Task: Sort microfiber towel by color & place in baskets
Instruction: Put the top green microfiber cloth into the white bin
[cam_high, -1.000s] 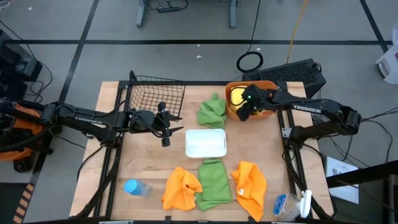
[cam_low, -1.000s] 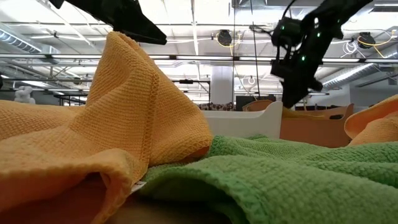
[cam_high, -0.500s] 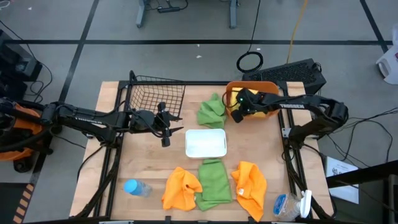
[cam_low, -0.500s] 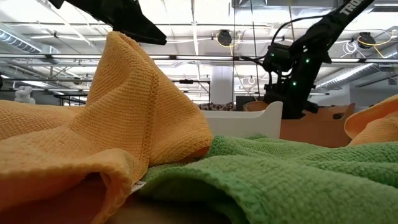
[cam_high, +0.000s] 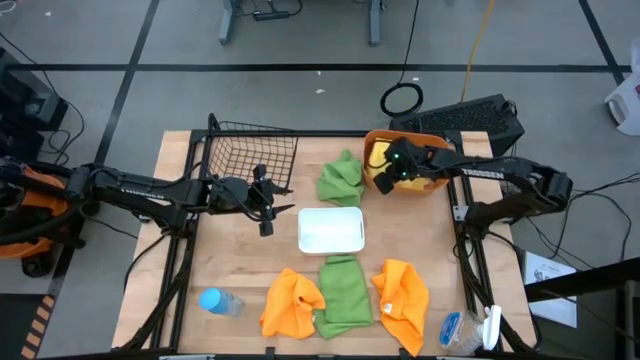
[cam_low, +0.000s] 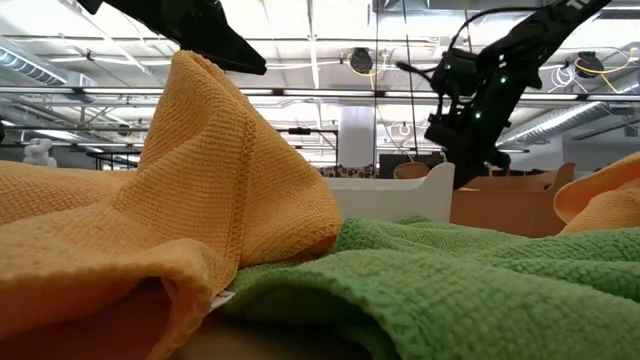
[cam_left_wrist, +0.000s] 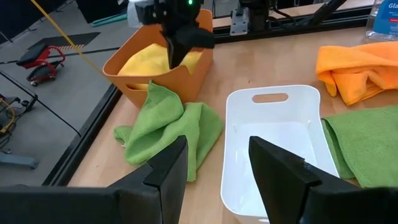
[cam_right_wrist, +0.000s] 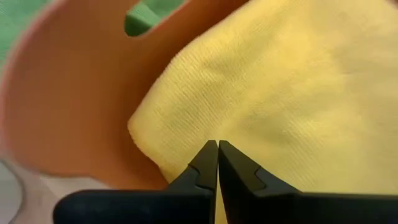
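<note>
My right gripper (cam_high: 384, 176) hangs shut over the orange tub (cam_high: 432, 186) at the table's far right. In its wrist view the fingertips (cam_right_wrist: 217, 144) point down at a yellow towel (cam_right_wrist: 292, 87) lying in the tub, close above it. One green towel (cam_high: 340, 180) lies bunched on the table against the tub's left side. Another green towel (cam_high: 343, 290) lies near the front edge between two orange towels (cam_high: 291, 303) (cam_high: 403, 292). The white tray (cam_high: 331, 230) sits mid-table and the black wire basket (cam_high: 250, 155) at the far left. My left gripper (cam_high: 265, 205) waits open beside the tray.
A blue-capped bottle (cam_high: 215, 300) lies near the front left corner, and other bottles (cam_high: 468, 328) sit at the front right corner. Bare wood shows between the wire basket and the front towels. In the low view an orange towel (cam_low: 180, 200) fills the foreground.
My right gripper, slightly open at first and now shut, dipped down into the orange tub while shifting toward the table's left. It then rose again and came a little back toward the right. The yellow towel stays in the tub.
</note>
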